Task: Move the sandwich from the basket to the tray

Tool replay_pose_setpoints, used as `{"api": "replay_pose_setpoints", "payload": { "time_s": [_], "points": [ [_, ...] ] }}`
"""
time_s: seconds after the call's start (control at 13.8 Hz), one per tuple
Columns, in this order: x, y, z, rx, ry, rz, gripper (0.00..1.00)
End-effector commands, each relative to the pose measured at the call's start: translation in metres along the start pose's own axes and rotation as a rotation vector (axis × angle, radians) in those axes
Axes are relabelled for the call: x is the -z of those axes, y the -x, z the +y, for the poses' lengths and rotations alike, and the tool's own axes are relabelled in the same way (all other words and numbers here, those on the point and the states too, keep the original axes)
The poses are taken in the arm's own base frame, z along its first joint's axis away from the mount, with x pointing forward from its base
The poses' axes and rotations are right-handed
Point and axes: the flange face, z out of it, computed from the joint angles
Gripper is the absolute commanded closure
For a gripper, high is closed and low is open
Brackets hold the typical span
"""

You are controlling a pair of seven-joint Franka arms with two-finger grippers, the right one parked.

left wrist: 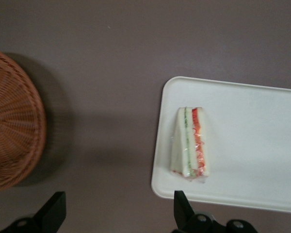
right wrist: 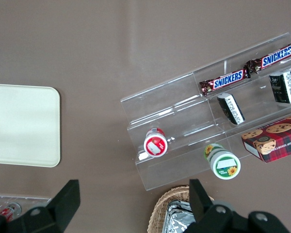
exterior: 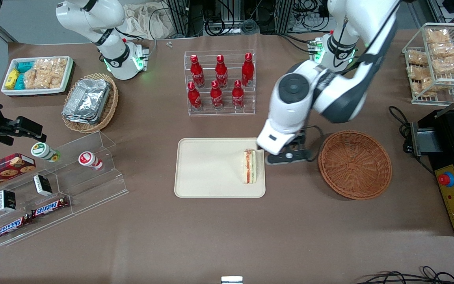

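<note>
From the front, a brown matte table [exterior: 211, 236] is seen; the smooth cream tray [exterior: 211, 167] carries the sandwich [exterior: 249, 166] at its 3 o'clock edge. The woven basket [exterior: 355, 164] sits apart, apparently empty. At the wrist, the gripper [left wrist: 117, 213] hovers spread (holding nothing) near the layered wedge.

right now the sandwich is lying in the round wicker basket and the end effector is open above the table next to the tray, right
Not quite. The sandwich lies on the tray, near the edge closest to the basket, which holds nothing; the front view shows this. The rest stands: the end effector is open, above the table beside the tray.
</note>
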Motion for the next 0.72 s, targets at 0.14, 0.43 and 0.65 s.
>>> {"api": "replay_pose_setpoints", "payload": {
  "time_s": [0.14,0.43,0.65],
  "points": [
    [0.093,-0.003,-0.097,-0.144,0.026,-0.145,0.00],
    [0.154,0.009,-0.181,-0.089,0.033,-0.124,0.00],
    [0.183,0.031,-0.234,-0.094,0.015,-0.120,0.00]
  ]
}}
